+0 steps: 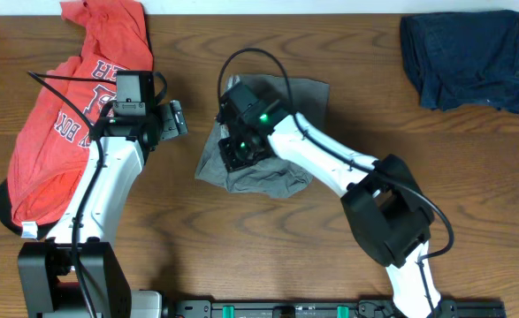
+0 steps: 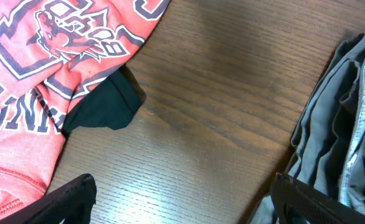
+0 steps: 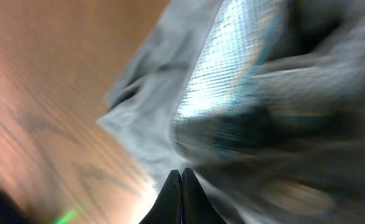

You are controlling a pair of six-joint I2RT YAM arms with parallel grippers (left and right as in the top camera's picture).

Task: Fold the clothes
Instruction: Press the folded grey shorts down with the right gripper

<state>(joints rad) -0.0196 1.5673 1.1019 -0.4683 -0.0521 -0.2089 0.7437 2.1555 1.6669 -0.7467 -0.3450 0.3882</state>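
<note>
The grey-olive shorts (image 1: pixel 277 172) lie bunched at the table's middle; they also show in the left wrist view (image 2: pixel 350 124) and blurred in the right wrist view (image 3: pixel 263 106). My right gripper (image 1: pixel 237 152) is over their left part, its fingers (image 3: pixel 182 177) pressed together with no cloth seen between them. My left gripper (image 1: pixel 178 117) is open and empty (image 2: pixel 188 205) above bare wood between the shorts and the red-orange T-shirt (image 1: pixel 73 115), whose lettering fills the upper left of the left wrist view (image 2: pixel 39 50). The dark navy garment (image 1: pixel 464 57) lies at the far right.
A dark edge of cloth (image 2: pixel 104 106) sticks out from under the T-shirt. A dark patch (image 1: pixel 3 205) shows at the T-shirt's lower left. The wooden table (image 1: pixel 241 256) runs to the front edge, where the arm bases stand.
</note>
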